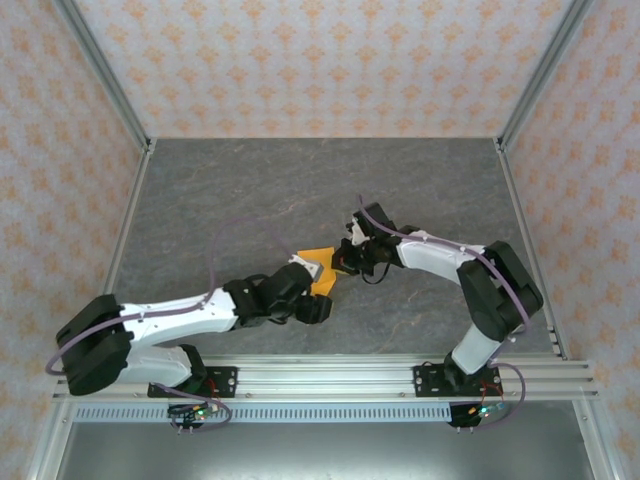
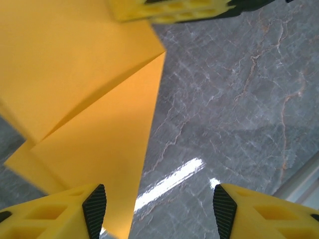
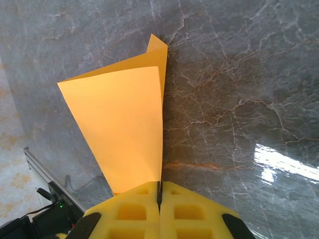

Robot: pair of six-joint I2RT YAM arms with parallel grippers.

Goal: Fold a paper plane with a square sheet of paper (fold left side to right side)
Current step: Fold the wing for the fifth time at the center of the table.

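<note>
Paper at centre stage: the bright-orange folded sheet of paper (image 1: 320,265) sits mid-way across the grey marble-patterned table (image 1: 230,190), right between the two arms. The right gripper (image 3: 159,191) is pressed together on the sheet's narrow end, its yellow fingers (image 3: 194,209) meeting with the paper pinched in the seam. From there the sheet fans out wide, one corner flap poking up at the far end. The left gripper (image 2: 159,206) stands with its fingers apart, black pads facing each other. The sheet's long edge runs down into that gap, just beside one pad; touching or not, I can't tell.
</note>
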